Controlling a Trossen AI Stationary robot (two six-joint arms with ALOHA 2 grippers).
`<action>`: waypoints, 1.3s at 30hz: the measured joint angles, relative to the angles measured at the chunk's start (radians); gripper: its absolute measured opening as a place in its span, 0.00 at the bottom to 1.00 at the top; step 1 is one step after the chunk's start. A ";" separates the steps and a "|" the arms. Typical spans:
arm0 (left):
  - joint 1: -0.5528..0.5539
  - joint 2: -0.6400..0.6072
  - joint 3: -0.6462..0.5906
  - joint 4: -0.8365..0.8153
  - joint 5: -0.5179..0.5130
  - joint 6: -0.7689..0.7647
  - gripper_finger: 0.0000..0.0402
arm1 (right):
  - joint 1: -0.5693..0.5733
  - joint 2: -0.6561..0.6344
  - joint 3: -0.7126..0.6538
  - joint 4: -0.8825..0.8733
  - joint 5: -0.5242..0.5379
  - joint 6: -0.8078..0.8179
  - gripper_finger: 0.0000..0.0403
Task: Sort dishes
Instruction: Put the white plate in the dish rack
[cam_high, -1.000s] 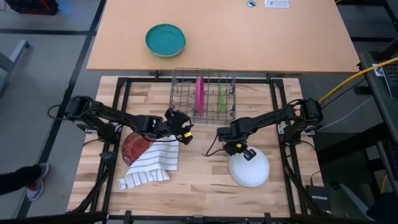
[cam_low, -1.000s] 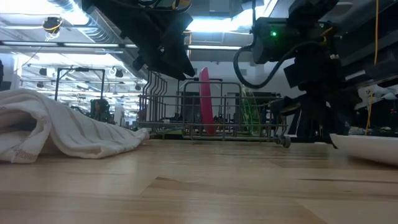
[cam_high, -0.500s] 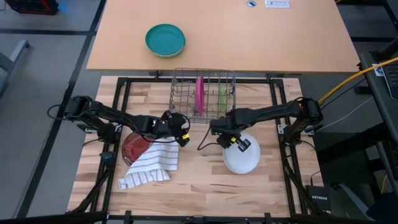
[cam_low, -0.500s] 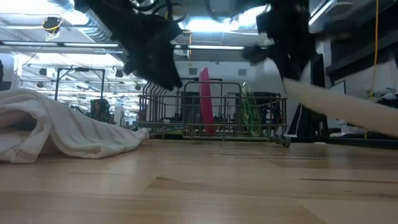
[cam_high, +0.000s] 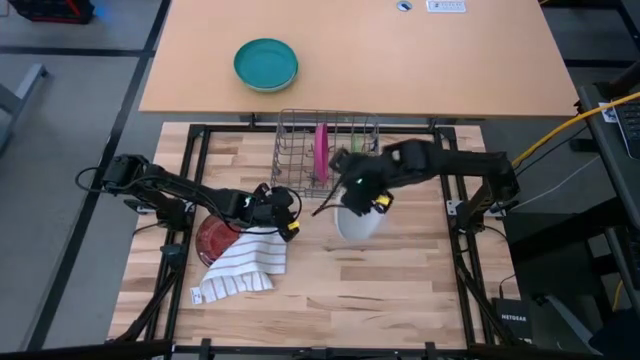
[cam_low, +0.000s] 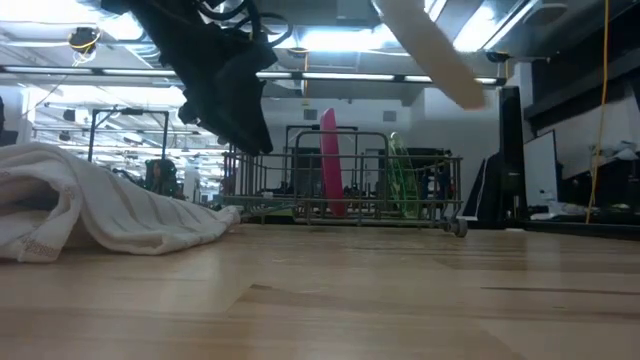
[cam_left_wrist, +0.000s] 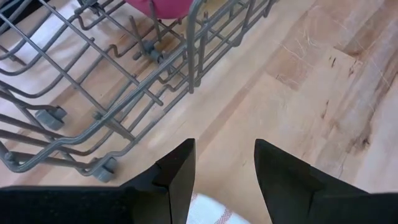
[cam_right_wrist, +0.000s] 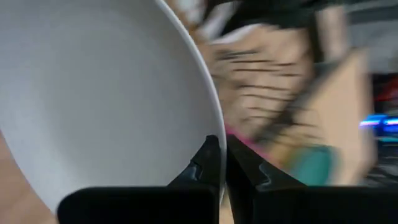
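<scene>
A white plate (cam_high: 358, 225) hangs in the air just in front of the wire rack (cam_high: 296, 132), with my right gripper (cam_right_wrist: 225, 165) shut on it. In the low view the plate shows as a slanted pale band (cam_low: 430, 45). A magenta plate (cam_low: 328, 165) and a green plate (cam_low: 400, 178) stand upright on their edges in the rack. A dark red plate (cam_high: 213, 238) lies on the table, partly under the striped cloth (cam_high: 245, 265). My left gripper (cam_left_wrist: 224, 174) is open with nothing between its fingers, above the cloth's far edge and near the rack's left corner. My right gripper pinches the white plate's rim (cam_right_wrist: 213, 146) between its two fingers. The fingers slant downward from the rack's side. The plate is lifted clear of the table and tilted, its bulk hanging toward the table's near edge.
A teal bowl (cam_high: 266, 64) sits on the far tabletop behind the rack. The rack (cam_left_wrist: 93, 93) stands close ahead of my left gripper. Bare wood (cam_high: 400, 290) lies at the near right of the table.
My right gripper has risen with the white plate, from lying flat at the table's near right to hanging tilted in the air, and has gone toward the rack and leftward while the wrist turned. My left gripper has tipped down a little over the cloth, still open.
</scene>
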 joint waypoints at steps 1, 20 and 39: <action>0.000 0.000 0.000 0.000 0.000 -0.002 0.39 | 0.000 0.000 0.036 0.007 0.017 -0.032 0.02; 0.000 0.000 0.000 0.000 -0.001 -0.035 0.39 | -0.312 0.000 0.238 0.223 -0.271 -0.496 0.02; 0.002 0.000 0.000 -0.001 -0.001 -0.176 0.39 | -0.825 0.035 -0.094 0.530 -1.055 -0.680 0.02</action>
